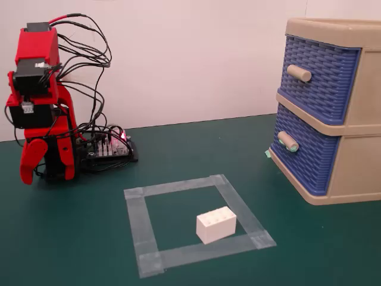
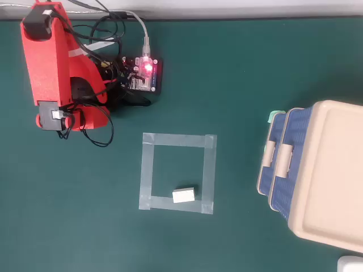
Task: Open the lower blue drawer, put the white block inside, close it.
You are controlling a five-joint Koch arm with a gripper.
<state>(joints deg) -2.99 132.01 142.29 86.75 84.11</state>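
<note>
your small white studded plastic brick (image 1: 216,225) lies inside the tape square (image 1: 137,220), well apart from the red arm's jaws (image 1: 31,161); they are part open.

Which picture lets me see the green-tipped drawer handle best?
The fixed view: the lower blue drawer's handle faces the camera, showing its pale green tip. The overhead view shows that handle only from above, a beige bar beside the upper one.

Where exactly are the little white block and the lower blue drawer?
white block (image 1: 216,226): fixed view, its front face.
lower blue drawer (image 1: 311,156): fixed view, its woven front.
</note>
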